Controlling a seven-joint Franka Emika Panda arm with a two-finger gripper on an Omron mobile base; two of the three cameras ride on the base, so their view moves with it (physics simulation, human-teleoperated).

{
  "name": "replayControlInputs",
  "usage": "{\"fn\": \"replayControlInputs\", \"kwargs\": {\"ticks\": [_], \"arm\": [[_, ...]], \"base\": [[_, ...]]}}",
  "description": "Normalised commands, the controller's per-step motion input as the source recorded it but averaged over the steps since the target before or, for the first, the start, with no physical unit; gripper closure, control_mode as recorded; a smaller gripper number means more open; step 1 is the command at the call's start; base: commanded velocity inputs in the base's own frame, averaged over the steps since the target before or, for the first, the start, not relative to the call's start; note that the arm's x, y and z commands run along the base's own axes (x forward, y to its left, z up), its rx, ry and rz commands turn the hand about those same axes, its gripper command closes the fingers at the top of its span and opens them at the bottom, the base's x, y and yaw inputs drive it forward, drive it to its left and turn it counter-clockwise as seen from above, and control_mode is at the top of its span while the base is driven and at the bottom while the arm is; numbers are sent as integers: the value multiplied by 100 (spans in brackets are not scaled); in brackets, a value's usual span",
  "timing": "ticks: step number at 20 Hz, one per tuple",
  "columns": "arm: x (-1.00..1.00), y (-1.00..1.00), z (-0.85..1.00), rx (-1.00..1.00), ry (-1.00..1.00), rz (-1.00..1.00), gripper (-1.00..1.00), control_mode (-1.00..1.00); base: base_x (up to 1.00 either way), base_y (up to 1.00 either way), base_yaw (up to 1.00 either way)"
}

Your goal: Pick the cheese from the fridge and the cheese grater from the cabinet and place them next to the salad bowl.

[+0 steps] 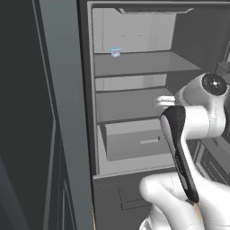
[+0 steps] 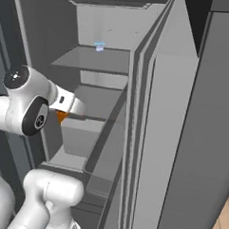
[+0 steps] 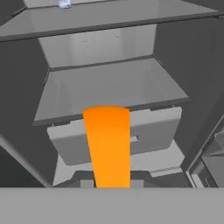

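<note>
Hand view evidence suggests the cheese [image 3: 107, 146] is clamped in the gripper [image 3: 111, 183] before the open fridge [image 3: 109, 83], while grater retrieval and both placements are judged outstanding.

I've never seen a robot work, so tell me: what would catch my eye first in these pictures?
Most striking is the bright orange cheese, rising from the bottom of the hand view in front of the fridge's pale drawer. The open fridge has bare grey shelves, with one small pale blue container on the top shelf.
</note>
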Motion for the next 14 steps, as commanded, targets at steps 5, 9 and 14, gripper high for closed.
{"fn": "replayControlInputs", "kwargs": {"ticks": [5, 9, 14], "arm": [[-69, 18, 46, 0, 0, 7, 100, -100], [-63, 14, 50, 0, 0, 0, 100, -100], [-48, 7, 50, 0, 0, 0, 100, -100]], "base": [[0, 0, 0], [0, 0, 0], [0, 0, 0]]}}
